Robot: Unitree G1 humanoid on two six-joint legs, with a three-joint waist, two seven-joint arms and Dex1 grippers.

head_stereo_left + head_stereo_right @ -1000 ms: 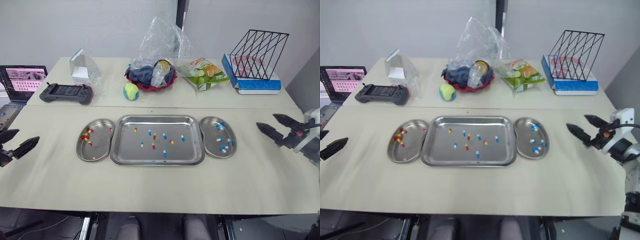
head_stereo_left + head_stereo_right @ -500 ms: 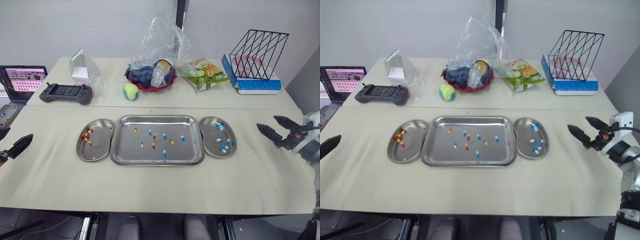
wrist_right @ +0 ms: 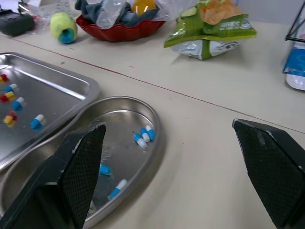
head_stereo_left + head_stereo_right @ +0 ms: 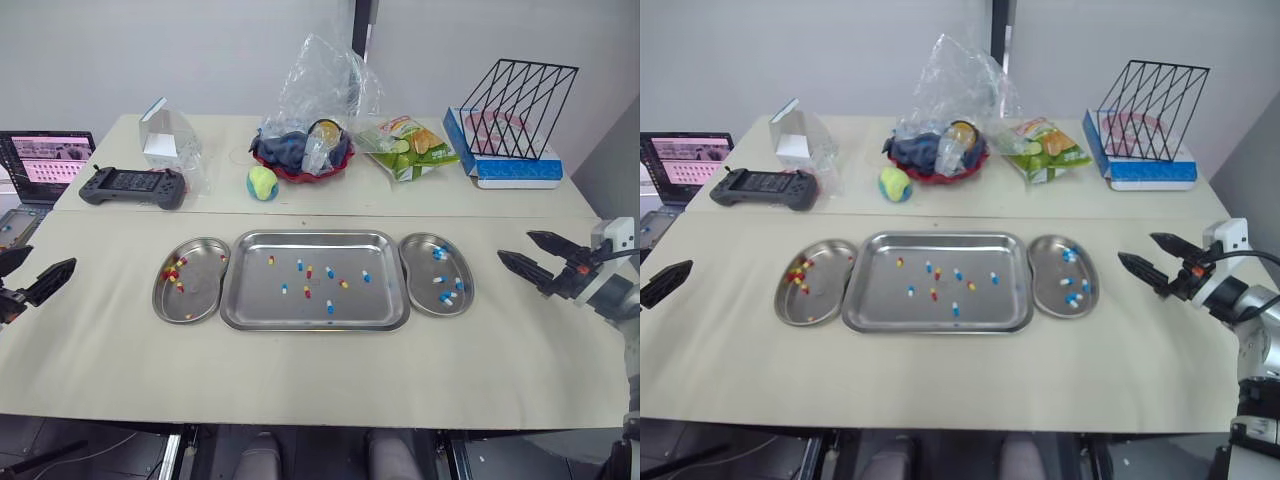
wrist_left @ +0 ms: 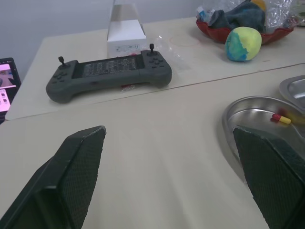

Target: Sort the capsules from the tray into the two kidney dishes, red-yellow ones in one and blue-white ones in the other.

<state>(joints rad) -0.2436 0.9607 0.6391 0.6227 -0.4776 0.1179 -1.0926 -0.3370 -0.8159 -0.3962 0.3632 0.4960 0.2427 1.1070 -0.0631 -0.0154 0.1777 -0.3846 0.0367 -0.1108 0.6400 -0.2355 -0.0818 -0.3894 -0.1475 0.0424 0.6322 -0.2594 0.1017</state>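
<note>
The steel tray (image 4: 315, 237) lies mid-table and holds several loose capsules, red-yellow (image 4: 308, 271) and blue-white (image 4: 366, 276). Touching its left end, a kidney dish (image 4: 203, 288) holds red-yellow capsules (image 4: 172, 270). The kidney dish (image 4: 428, 296) at its right end holds blue-white capsules (image 4: 446, 295). My left gripper (image 4: 53, 255) hovers open and empty at the table's left edge, well clear of the left dish (image 5: 248, 112). My right gripper (image 4: 514, 246) is open and empty just right of the right dish (image 3: 157, 138), pointing at it.
On the back half of the table stand a game controller (image 4: 133, 186), a small white box (image 4: 160, 140), a yellow-green ball (image 4: 262, 182), a red bowl under clear plastic (image 4: 303, 155), a snack bag (image 4: 412, 148) and a black wire rack (image 4: 515, 110). A laptop (image 4: 45, 160) sits far left.
My right gripper has drifted a little left toward the right dish. My left gripper dipped outward, then came back slightly inward. Both stay open; the capsules have not moved.
</note>
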